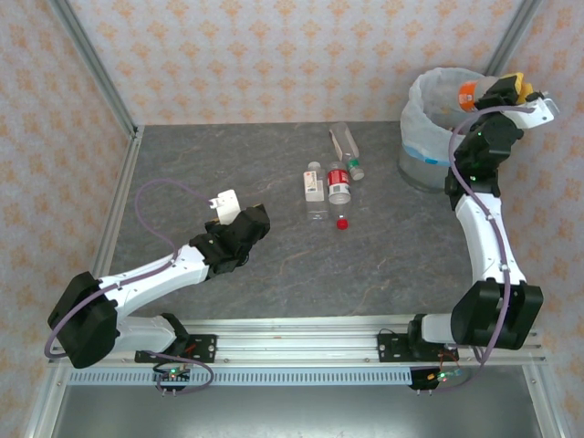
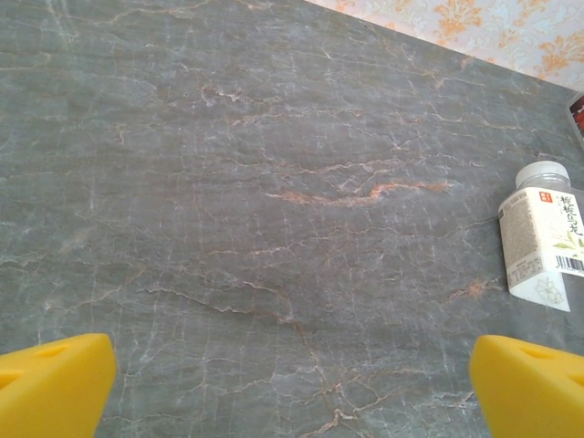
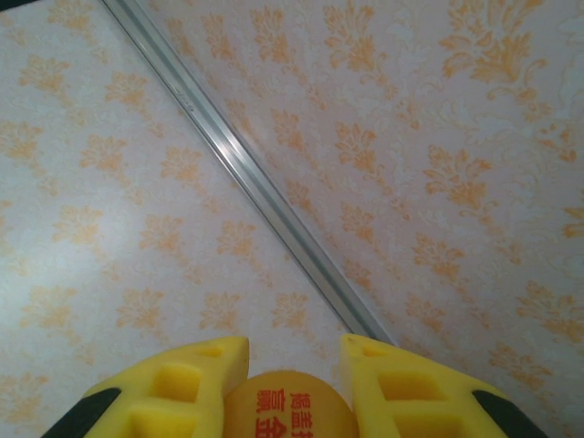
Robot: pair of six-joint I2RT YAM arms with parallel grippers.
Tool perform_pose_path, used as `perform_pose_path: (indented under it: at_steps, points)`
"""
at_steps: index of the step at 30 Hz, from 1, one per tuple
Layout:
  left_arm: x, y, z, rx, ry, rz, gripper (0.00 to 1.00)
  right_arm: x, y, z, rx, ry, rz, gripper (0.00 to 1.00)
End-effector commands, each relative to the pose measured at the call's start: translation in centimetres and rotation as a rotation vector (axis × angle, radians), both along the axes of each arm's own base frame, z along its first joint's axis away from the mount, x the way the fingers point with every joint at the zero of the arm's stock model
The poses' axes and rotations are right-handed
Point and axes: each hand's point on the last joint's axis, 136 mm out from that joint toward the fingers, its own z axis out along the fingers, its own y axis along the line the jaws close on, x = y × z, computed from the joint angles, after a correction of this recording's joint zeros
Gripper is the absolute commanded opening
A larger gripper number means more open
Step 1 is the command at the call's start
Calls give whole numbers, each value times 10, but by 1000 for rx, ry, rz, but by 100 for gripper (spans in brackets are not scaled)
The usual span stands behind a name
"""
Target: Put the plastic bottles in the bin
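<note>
Orange bottle (image 3: 290, 409) is clamped between the fingers of the right gripper (image 3: 292, 365) above the bin (image 1: 422, 146); left gripper (image 2: 292, 392) stands wide open over the table (image 2: 274, 182) near a white-labelled bottle (image 2: 543, 237).

Bottles (image 1: 338, 182) lying mid-table, orange bottle (image 1: 469, 94) over bin (image 1: 420, 160)

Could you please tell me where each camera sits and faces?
Top: above and behind, looking down on table and bin; left arm and right arm show.
Left wrist: low, facing across the table to a white-label bottle; open left gripper shows.
Right wrist: by the bin, facing the wall; right gripper shut on an orange bottle.
Shared: top shows both bottles too.
</note>
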Motion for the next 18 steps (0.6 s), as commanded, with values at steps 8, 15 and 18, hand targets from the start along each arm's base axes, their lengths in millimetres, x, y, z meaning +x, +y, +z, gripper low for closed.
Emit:
perform_pose_path:
  at_steps: [8, 15, 18]
  points:
    - [-2, 7, 2, -30, -14, 39, 100, 41, 7, -34, -114, 236, 36, 2]
    - [-1, 6, -1, -23, -6, 36, 100, 73, 9, -68, -158, 380, 61, 10]
    - [0, 4, -2, -24, -1, 31, 100, 94, 9, -94, -162, 525, 85, 27]
